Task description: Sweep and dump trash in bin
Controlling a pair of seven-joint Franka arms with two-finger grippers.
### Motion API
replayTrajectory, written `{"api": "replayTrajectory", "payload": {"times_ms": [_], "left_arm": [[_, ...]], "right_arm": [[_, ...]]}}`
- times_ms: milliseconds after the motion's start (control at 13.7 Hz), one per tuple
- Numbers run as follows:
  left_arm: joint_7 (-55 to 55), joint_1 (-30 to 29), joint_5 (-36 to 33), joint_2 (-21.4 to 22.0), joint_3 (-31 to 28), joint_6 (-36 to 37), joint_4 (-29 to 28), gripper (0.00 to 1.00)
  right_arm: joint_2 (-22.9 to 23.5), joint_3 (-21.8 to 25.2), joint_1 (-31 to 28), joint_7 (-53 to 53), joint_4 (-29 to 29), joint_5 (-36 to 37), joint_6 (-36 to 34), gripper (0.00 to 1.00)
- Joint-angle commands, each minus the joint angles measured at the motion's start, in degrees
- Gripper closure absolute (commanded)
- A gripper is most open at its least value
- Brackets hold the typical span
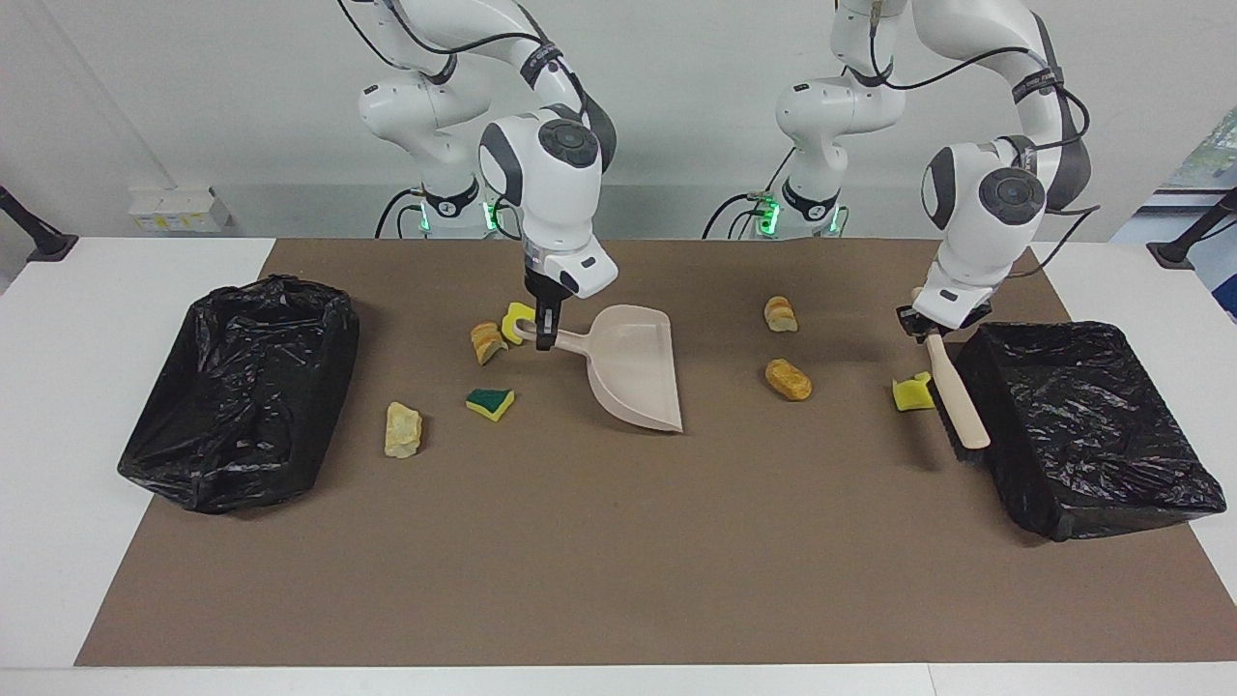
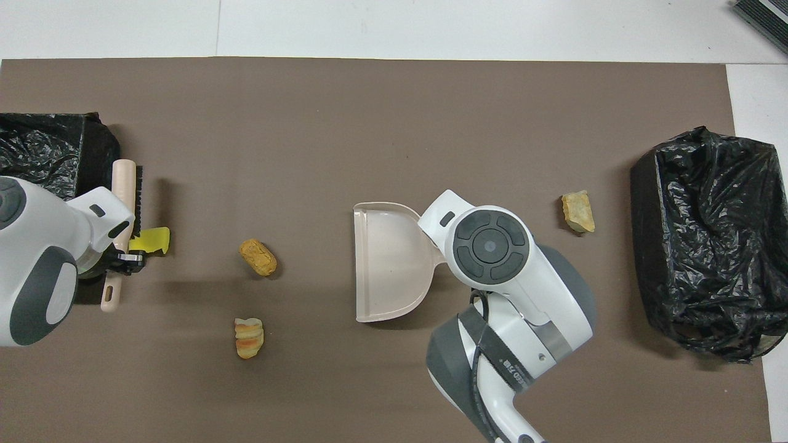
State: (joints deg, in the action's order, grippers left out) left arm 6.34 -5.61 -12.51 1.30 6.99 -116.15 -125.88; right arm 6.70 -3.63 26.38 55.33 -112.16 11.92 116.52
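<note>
My right gripper is shut on the handle of the beige dustpan, which is held over the mat with its mouth toward the left arm's end; the pan also shows in the overhead view. My left gripper is shut on the handle of the beige brush, whose bristles touch a yellow sponge piece. Two bread chunks lie between brush and pan. By the pan's handle lie a yellow sponge, a bread chunk, a green-backed sponge and a pale chunk.
A black-lined bin stands right beside the brush at the left arm's end. A second black-lined bin stands at the right arm's end. Both bins stand on a brown mat on the white table.
</note>
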Motion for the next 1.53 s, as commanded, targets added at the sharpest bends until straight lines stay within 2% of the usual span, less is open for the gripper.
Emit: {"api": "replayTrajectory", "payload": {"times_ms": [0,291,583,1092,1457], "left_arm": [[0.43,-1.24,-1.81,-0.42,0.92,0.22,-1.28,1.0],[0.6,0.94,-1.82,0.2,1.45,3.19,-3.58,1.0],[7.79,10.25,-0.94,0.64,1.45,5.75,-3.32,1.0],[18.17,19.31,5.83,1.08,1.63,6.99,-2.88,1.0],[18.8,19.68,6.01,4.14,1.63,11.2,0.02,1.0]], "right_arm": [[0.5,-0.15,0.34,-2.24,-0.52,-1.11,1.96,1.0],[0.51,-0.15,1.04,-2.24,-0.87,-1.2,1.7,1.0],[0.42,-0.15,1.04,-2.24,-0.96,-1.2,1.35,1.0],[0.33,-0.15,0.95,-2.16,-0.96,-1.2,0.91,1.0],[0.33,-0.15,0.95,-2.16,-1.22,-1.2,0.91,1.0]]}}
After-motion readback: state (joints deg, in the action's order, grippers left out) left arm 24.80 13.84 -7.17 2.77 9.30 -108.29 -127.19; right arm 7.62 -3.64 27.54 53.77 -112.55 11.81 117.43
